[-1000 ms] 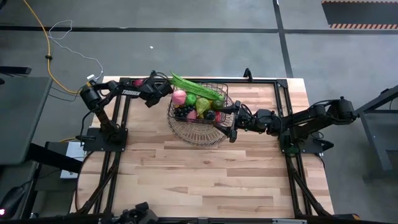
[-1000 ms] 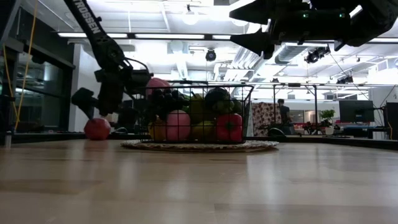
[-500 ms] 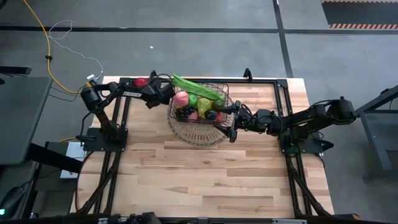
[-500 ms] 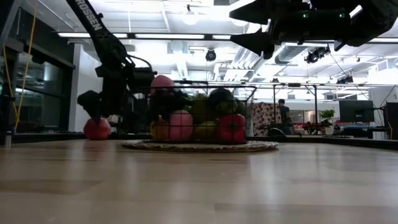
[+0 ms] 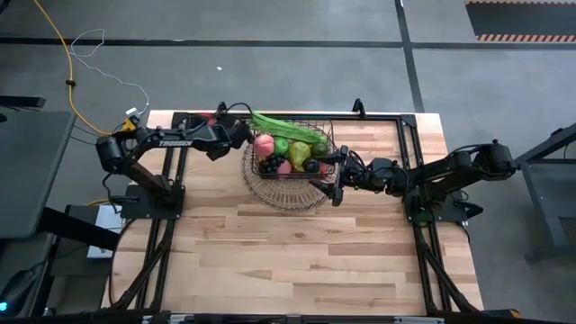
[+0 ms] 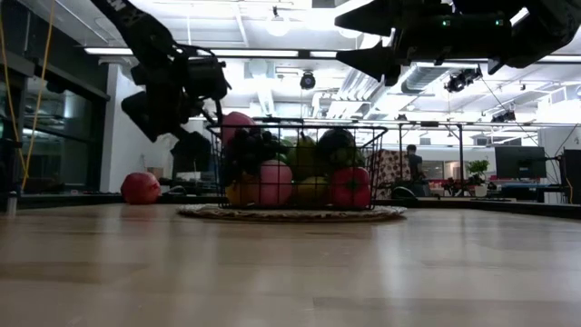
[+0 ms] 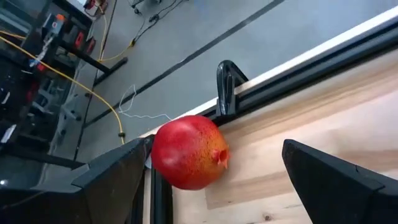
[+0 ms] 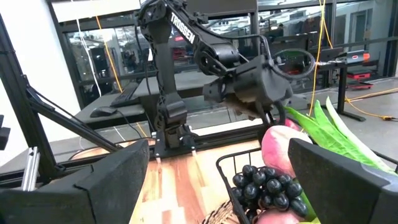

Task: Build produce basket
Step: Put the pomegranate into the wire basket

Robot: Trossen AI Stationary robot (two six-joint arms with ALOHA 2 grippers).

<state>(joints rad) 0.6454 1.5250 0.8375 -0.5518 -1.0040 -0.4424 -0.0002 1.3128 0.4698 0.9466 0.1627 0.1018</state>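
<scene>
left gripper, jaws spread and empty, hangs above the table just beside the dark wire basket heaped with produce, a red pomegranate lying below and beyond its fingers near the table's edge, while the right gripper, also wide apart and empty, waits at the basket's opposite side.

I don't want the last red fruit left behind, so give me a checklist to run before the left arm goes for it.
1. Left gripper open: ok.
2. Red fruit in the left wrist view, between the fingers' line: ok.
3. Fruit resting on the table, near its far left corner beside the frame: ok.
4. Basket has room on top: cannot tell; it looks heaped.
5. Right gripper open, waiting at the basket's right side, clear of the left arm: ok.
</scene>
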